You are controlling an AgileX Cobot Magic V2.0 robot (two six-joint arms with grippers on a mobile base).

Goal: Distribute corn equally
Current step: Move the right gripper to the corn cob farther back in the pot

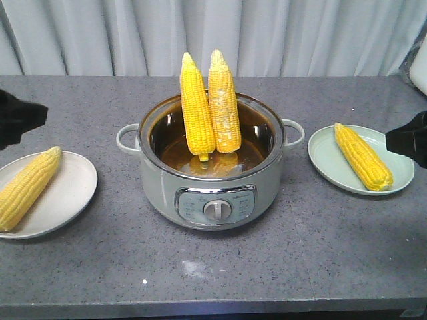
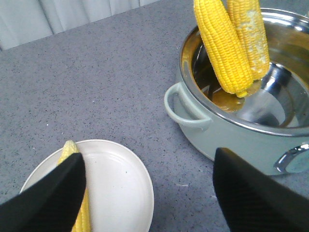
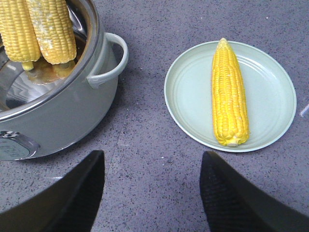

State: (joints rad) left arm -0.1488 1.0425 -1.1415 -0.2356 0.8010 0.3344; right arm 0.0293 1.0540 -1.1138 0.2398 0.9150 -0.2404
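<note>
A yellow cob point(image 1: 197, 107) and a patchy cob point(image 1: 224, 103) stand leaning together in the pot point(image 1: 160, 180) at frame centre. The left cob point(image 1: 27, 187) lies on the left plate point(image 1: 70, 193), the right cob point(image 1: 363, 157) on the right plate point(image 1: 327, 160). The left gripper point(image 2: 149, 157) and right gripper point(image 3: 152, 154) both gape wide, empty. I'd say each should pinch one standing cob above the rim and lift straight up, so its neighbour doesn't topple.
</note>
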